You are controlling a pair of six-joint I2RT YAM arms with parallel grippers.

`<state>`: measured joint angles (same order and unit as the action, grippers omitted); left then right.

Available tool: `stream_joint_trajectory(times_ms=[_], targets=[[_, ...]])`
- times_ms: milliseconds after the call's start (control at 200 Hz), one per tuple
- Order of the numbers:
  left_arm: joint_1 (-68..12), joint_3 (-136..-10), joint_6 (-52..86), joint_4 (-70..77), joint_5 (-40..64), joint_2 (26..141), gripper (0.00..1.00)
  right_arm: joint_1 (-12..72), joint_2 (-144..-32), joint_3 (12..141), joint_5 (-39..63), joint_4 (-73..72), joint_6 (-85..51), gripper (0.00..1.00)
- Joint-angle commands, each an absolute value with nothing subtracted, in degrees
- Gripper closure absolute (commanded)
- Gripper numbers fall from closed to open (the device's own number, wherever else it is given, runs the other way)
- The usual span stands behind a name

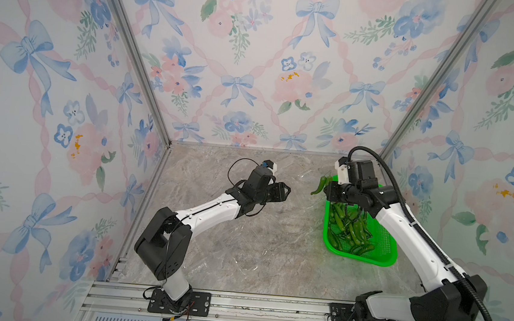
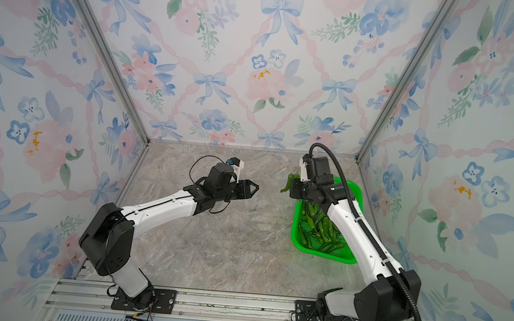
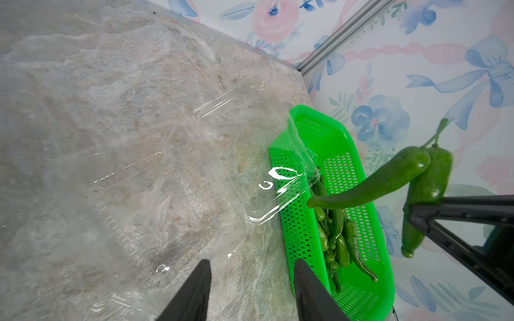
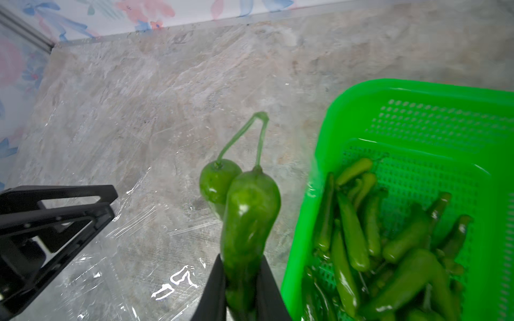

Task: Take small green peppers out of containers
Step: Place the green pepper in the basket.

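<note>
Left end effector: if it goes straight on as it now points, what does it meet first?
Probably the clear container, its corner over the rim of the green basket; depth is unclear. The held peppers lie off that line.

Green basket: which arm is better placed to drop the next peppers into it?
Right, probably. The right gripper is shut on two stem-joined peppers, held in the air just beside the green basket. The left gripper is open and empty, above a clear container, farther from the basket.

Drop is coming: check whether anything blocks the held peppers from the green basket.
Nothing visible does. The right claw holds the paired peppers beside the open basket; a clear tray's corner lies at its rim.
</note>
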<state>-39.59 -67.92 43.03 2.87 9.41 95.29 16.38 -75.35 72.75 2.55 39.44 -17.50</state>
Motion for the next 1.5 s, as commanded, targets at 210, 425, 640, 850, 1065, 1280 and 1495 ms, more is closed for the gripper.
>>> stream_joint_trajectory(times_ms=[210,425,640,850,1065,1280,1495], targets=[[-47.02,-78.66,39.85,3.29,10.11,104.21,0.49,3.41,-68.00,65.06,4.73,43.57,-18.46,0.92],[-50.95,-85.37,38.69,3.17,10.44,110.41,0.49,-1.71,-71.48,60.77,5.19,41.38,-17.49,0.92],[-53.69,-90.02,38.23,3.05,11.58,115.08,0.49,-4.71,-77.00,59.15,6.07,39.64,-18.68,0.85],[-55.24,-91.75,38.23,2.90,12.04,117.29,0.49,-4.83,-77.66,59.28,5.98,40.16,-18.79,0.71],[-55.89,-91.55,36.90,2.81,11.05,117.36,0.49,-4.99,-76.80,59.39,6.10,39.92,-17.78,0.50],[-55.96,-87.76,32.27,1.78,3.37,113.29,0.48,-2.13,-72.87,58.21,7.32,37.03,-15.03,0.34],[-55.65,-80.15,23.62,1.52,-11.54,103.33,0.42,5.73,-67.97,57.65,1.10,32.72,-13.76,0.03]])
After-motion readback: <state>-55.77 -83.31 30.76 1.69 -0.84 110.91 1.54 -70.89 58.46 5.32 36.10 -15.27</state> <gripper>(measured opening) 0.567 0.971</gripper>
